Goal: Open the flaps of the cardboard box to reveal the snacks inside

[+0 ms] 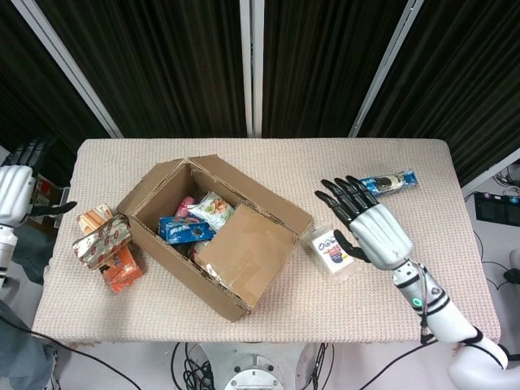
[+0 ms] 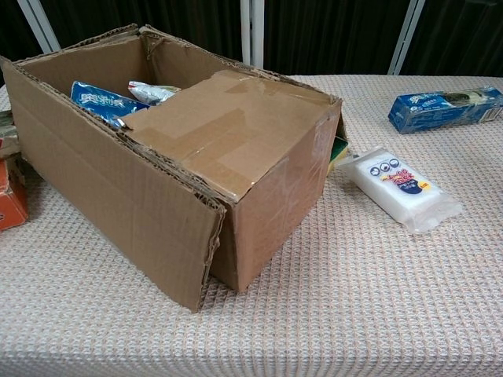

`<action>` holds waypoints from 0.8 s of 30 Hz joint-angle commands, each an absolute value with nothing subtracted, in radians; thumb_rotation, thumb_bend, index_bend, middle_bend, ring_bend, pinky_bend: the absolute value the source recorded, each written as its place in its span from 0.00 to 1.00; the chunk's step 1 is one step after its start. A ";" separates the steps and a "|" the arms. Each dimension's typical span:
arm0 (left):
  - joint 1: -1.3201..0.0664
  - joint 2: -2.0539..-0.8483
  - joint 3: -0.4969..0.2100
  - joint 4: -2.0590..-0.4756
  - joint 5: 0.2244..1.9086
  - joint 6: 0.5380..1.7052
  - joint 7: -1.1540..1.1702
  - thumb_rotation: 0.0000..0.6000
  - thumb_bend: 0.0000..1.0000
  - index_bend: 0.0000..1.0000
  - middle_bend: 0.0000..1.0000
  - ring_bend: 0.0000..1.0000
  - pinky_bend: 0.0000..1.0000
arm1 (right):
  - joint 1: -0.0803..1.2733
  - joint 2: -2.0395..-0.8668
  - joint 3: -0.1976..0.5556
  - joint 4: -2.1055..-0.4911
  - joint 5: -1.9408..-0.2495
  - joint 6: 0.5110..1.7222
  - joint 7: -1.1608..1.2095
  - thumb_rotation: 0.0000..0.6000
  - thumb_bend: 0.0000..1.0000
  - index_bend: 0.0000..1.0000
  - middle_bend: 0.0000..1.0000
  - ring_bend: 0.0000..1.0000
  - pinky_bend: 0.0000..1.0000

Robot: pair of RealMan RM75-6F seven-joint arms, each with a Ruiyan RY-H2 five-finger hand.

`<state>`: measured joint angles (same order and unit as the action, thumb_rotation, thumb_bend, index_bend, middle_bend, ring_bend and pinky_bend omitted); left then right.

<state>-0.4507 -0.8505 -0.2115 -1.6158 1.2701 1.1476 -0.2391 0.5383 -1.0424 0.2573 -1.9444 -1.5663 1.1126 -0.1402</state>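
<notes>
Cardboard box (image 1: pixel 213 236) sits left of centre on the surface (image 1: pixel 390 309), long axis running from 10 to 4 o'clock in the head view. Flap at the 10 o'clock end is folded out and down, so that half is open; snacks show inside: blue packet (image 1: pixel 185 230), green-white bag (image 1: pixel 213 209), pink pack beside them. Flap at the 4 o'clock end (image 2: pixel 228 133) lies flat over the box, taped, covering that half.

Right robot hand (image 1: pixel 367 225) hovers at 3 o'clock of the box, over the surface, fingers spread wide and pointing toward 10 o'clock, holding nothing. Not seen in the chest view. It is well above the white pouch (image 1: pixel 333 254), which lies at the box's 3 o'clock corner, near the wall.

Left robot hand (image 1: pixel 15 193) is at the far 9 o'clock edge of the head view, off the surface, fingers apart, empty, well apart from the box.

Blue cookie pack (image 1: pixel 392 182) lies at 2 o'clock, partly behind the right fingers. Orange and striped snack packs (image 1: pixel 106 248) are piled at 9 o'clock of the box, just beside its wall.
</notes>
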 commanded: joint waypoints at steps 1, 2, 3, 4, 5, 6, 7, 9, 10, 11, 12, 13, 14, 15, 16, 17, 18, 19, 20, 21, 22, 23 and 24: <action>-0.380 -0.770 -0.146 -1.633 1.328 1.119 -0.311 0.92 0.00 0.07 0.08 0.04 0.16 | 0.710 -1.020 0.316 -2.033 -1.390 0.889 -0.263 1.00 0.60 0.00 0.01 0.00 0.00; -0.371 -0.760 -0.137 -1.634 1.338 1.119 -0.323 0.92 0.00 0.09 0.08 0.04 0.16 | 0.739 -1.024 0.325 -2.039 -1.354 0.856 -0.285 1.00 0.61 0.00 0.01 0.00 0.00; -0.361 -0.753 -0.129 -1.631 1.347 1.125 -0.334 0.93 0.00 0.09 0.08 0.04 0.16 | 0.769 -1.030 0.334 -2.043 -1.317 0.826 -0.305 1.00 0.63 0.00 0.02 0.00 0.00; -0.347 -0.748 -0.122 -1.624 1.358 1.137 -0.344 0.92 0.00 0.09 0.08 0.04 0.16 | 0.810 -1.040 0.345 -2.047 -1.266 0.788 -0.328 1.00 0.64 0.01 0.03 0.00 0.00; -0.337 -0.746 -0.116 -1.620 1.365 1.147 -0.351 0.92 0.00 0.09 0.08 0.04 0.16 | 0.841 -1.048 0.351 -2.048 -1.227 0.761 -0.345 1.00 0.65 0.01 0.04 0.00 0.00; -0.327 -0.744 -0.111 -1.617 1.372 1.157 -0.361 0.91 0.00 0.09 0.08 0.04 0.16 | 0.873 -1.056 0.356 -2.045 -1.186 0.738 -0.366 1.00 0.66 0.02 0.05 0.00 0.00; -0.315 -0.743 -0.105 -1.616 1.382 1.170 -0.377 0.90 0.00 0.09 0.08 0.05 0.16 | 0.917 -1.068 0.358 -2.039 -1.130 0.712 -0.399 1.00 0.67 0.03 0.07 0.00 0.00; -0.298 -0.743 -0.095 -1.612 1.403 1.192 -0.393 0.87 0.00 0.09 0.09 0.05 0.16 | 0.987 -1.090 0.356 -2.024 -1.037 0.677 -0.447 1.00 0.70 0.05 0.08 0.00 0.00; -0.287 -0.746 -0.088 -1.609 1.420 1.208 -0.398 0.86 0.00 0.09 0.09 0.05 0.16 | 1.036 -1.104 0.348 -2.011 -0.967 0.658 -0.476 1.00 0.72 0.06 0.09 0.00 0.00; -0.280 -0.749 -0.083 -1.608 1.432 1.220 -0.401 0.85 0.00 0.09 0.10 0.05 0.16 | 1.074 -1.114 0.340 -2.002 -0.912 0.644 -0.498 1.00 0.73 0.07 0.10 0.00 0.00; -0.274 -0.753 -0.078 -1.606 1.444 1.232 -0.403 0.85 0.00 0.09 0.10 0.05 0.16 | 1.114 -1.124 0.329 -1.991 -0.855 0.635 -0.519 1.00 0.74 0.07 0.10 0.00 0.00; -0.266 -0.758 -0.073 -1.606 1.456 1.245 -0.404 0.84 0.00 0.09 0.10 0.05 0.16 | 1.166 -1.139 0.311 -1.976 -0.779 0.630 -0.547 1.00 0.74 0.08 0.10 0.00 0.00; -0.261 -0.762 -0.069 -1.606 1.466 1.254 -0.405 0.85 0.00 0.09 0.10 0.05 0.16 | 1.205 -1.152 0.297 -1.965 -0.722 0.633 -0.566 1.00 0.75 0.08 0.10 0.00 0.00; -0.255 -0.766 -0.063 -1.605 1.478 1.264 -0.405 0.84 0.00 0.09 0.10 0.05 0.16 | 1.256 -1.170 0.275 -1.950 -0.650 0.641 -0.593 1.00 0.75 0.09 0.10 0.00 0.00; -0.251 -0.768 -0.059 -1.605 1.486 1.269 -0.405 0.84 0.00 0.09 0.10 0.05 0.16 | 1.293 -1.184 0.258 -1.938 -0.597 0.649 -0.612 1.00 0.76 0.09 0.10 0.00 0.00; -0.248 -0.771 -0.056 -1.605 1.493 1.274 -0.404 0.84 0.00 0.09 0.10 0.05 0.16 | 1.329 -1.197 0.241 -1.928 -0.545 0.659 -0.631 1.00 0.77 0.09 0.10 0.00 0.00; -0.246 -0.773 -0.053 -1.605 1.499 1.278 -0.404 0.84 0.00 0.09 0.11 0.05 0.16 | 1.364 -1.209 0.225 -1.917 -0.496 0.668 -0.648 1.00 0.77 0.09 0.10 0.00 0.00; -0.244 -0.776 -0.051 -1.604 1.504 1.283 -0.405 0.83 0.00 0.09 0.11 0.05 0.16 | 1.406 -1.225 0.205 -1.903 -0.435 0.682 -0.669 1.00 0.77 0.09 0.10 0.00 0.00; -0.243 -0.778 -0.051 -1.602 1.506 1.284 -0.407 0.83 0.00 0.09 0.11 0.05 0.16 | 1.435 -1.237 0.192 -1.893 -0.393 0.691 -0.682 1.00 0.77 0.09 0.10 0.00 0.00; -0.243 -0.780 -0.051 -1.602 1.508 1.286 -0.410 0.82 0.00 0.09 0.11 0.05 0.16 | 1.461 -1.248 0.182 -1.885 -0.356 0.699 -0.691 1.00 0.78 0.10 0.11 0.00 0.00; -0.243 -0.781 -0.051 -1.600 1.509 1.288 -0.414 0.82 0.00 0.09 0.11 0.05 0.16 | 1.491 -1.260 0.170 -1.875 -0.313 0.708 -0.701 1.00 0.78 0.10 0.11 0.00 0.00; -0.243 -0.782 -0.052 -1.600 1.509 1.289 -0.417 0.81 0.00 0.09 0.11 0.05 0.16 | 1.510 -1.268 0.162 -1.870 -0.287 0.714 -0.707 1.00 0.78 0.11 0.12 0.00 0.00; -0.244 -0.782 -0.052 -1.599 1.511 1.289 -0.419 0.81 0.00 0.09 0.11 0.05 0.16 | 1.527 -1.276 0.154 -1.864 -0.267 0.720 -0.712 1.00 0.78 0.11 0.13 0.00 0.00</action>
